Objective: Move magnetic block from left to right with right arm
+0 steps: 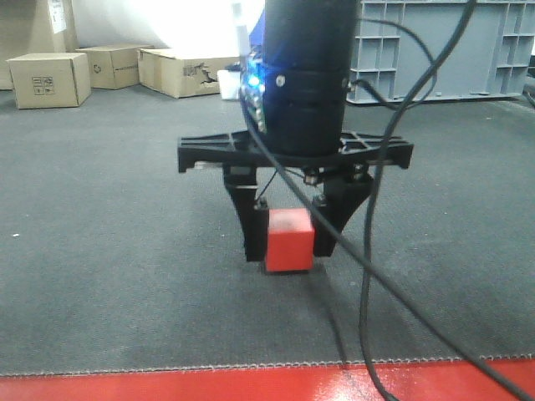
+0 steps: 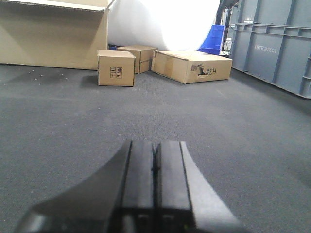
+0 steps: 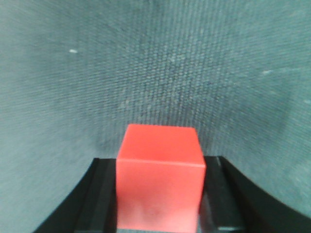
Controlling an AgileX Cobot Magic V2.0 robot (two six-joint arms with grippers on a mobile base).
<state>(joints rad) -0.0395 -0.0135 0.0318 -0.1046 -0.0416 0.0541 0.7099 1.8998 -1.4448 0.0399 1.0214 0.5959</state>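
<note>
Right pincer [image 1: 286, 242] points straight down over grey carpet [image 1: 100, 251], its fingers clamped on the block [image 1: 288, 241] from both sides. Black cables [image 1: 368, 276] hang beside the block, crossing the front view. Cardboard boxes [image 1: 48, 79] and a grey crate [image 1: 443, 50] stand well behind the block. Whether the block touches the carpet is unclear. Left pincer [image 2: 155, 184] points level, fingers pressed together, empty.

Grey carpet [image 1: 100, 251] fills the frame; brown cardboard boxes [image 2: 116, 68] upper left, grey plastic crate [image 1: 443, 50] upper right, glare between.
</note>
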